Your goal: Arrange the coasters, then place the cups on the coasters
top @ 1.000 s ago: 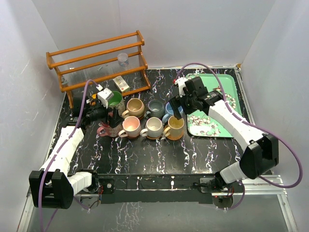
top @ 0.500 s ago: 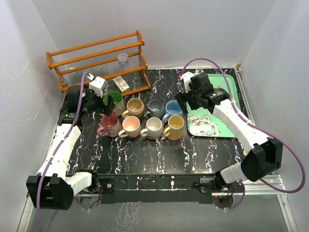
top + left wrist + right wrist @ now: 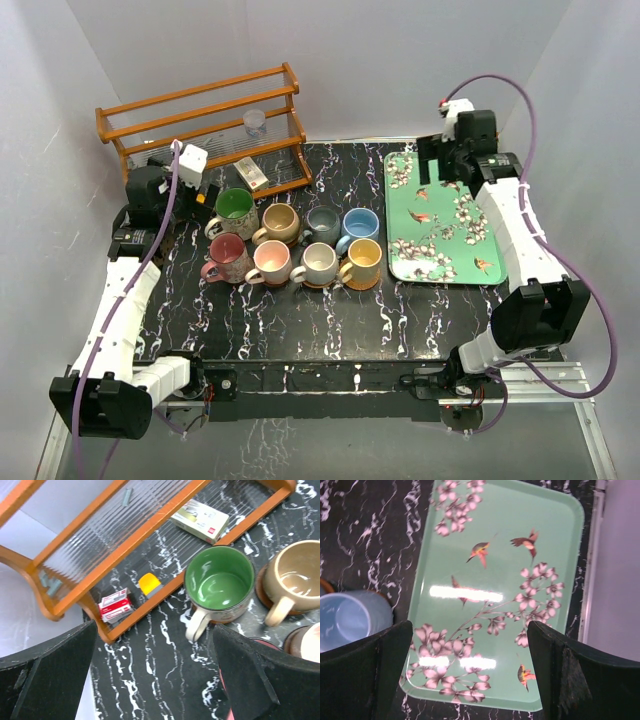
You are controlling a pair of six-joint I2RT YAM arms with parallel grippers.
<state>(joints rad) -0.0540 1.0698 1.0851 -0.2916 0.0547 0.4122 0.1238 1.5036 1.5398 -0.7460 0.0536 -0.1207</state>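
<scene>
Left end effector (image 3: 154,630): spread wide, grips nothing, hangs at 10 o'clock of the mug block, above the foot of the wooden rack (image 3: 200,110) and the green mug (image 3: 235,205).

Eight mugs on the surface (image 3: 300,325), two rows of four, close together. Back row: green mug, tan mug (image 3: 280,222), grey-blue mug (image 3: 323,222), blue mug (image 3: 360,222). Front row: maroon mug (image 3: 227,258), pink mug (image 3: 270,262), cream mug (image 3: 320,262), yellow mug (image 3: 362,262).

Coaster edges (image 3: 259,582) peek out under tan, cream, yellow and blue; under the others, mostly hidden by the mugs, cannot tell. No loose coaster in view.

Green tray (image 3: 450,230) at 3 o'clock of the mugs, nothing on it.

Right end effector (image 3: 470,625): spread wide, empty, over the tray's far end.

Looks done or nearly so; at most a check of the hidden coasters left.
</scene>
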